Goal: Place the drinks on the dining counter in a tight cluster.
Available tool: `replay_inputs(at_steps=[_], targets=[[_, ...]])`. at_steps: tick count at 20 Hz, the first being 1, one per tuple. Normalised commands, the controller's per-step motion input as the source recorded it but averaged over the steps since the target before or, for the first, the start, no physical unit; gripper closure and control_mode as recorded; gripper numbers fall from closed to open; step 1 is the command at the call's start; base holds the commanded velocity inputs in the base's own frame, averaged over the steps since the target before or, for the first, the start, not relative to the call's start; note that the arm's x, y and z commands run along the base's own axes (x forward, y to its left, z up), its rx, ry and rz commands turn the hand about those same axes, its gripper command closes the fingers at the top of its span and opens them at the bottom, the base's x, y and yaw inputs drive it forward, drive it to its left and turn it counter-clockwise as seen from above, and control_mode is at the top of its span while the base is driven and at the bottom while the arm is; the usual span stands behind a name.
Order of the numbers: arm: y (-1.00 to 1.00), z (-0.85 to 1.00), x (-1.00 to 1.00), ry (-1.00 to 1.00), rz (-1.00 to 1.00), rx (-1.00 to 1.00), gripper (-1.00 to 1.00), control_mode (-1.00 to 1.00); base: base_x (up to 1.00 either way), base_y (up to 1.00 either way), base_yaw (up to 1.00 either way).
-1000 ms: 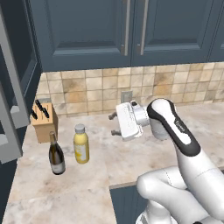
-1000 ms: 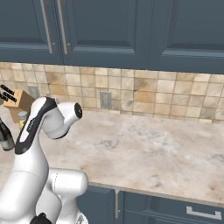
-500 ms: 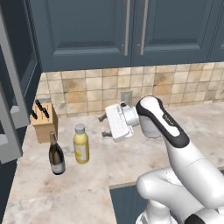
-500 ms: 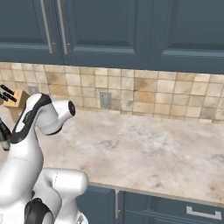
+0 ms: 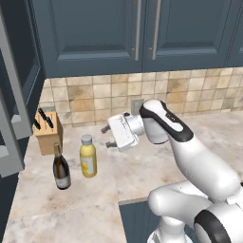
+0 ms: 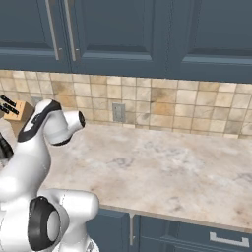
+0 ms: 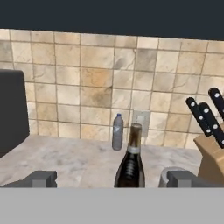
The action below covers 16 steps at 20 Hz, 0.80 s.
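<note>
No writing, brand, number or sign can be read anywhere. The wine bottle [image 5: 61, 168], at the lower left of the left base view, carries a pale label, but it is too small and blurred to show any letters. The yellow bottle [image 5: 87, 156] beside it bears no legible print.
</note>
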Motion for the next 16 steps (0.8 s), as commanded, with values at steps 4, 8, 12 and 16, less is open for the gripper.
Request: replay_inputs(at_steps=[4, 8, 12, 16], targets=[[0.17, -0.09, 0.15, 0.0, 0.06, 0.0, -1.0, -1.0, 0.0, 0.0, 0.0], [0.16, -0.11, 0.19, 0.0, 0.04, 0.0, -1.0, -1.0, 0.0, 0.0, 0.0], [0.05, -0.1, 0.12, 0.0, 0.02, 0.0, -1.0, -1.0, 0.0, 0.0, 0.0], [0.04, -0.11, 0.06, 0.0, 0.0, -0.01, -1.0, -1.0, 0.0, 0.0, 0.0]])
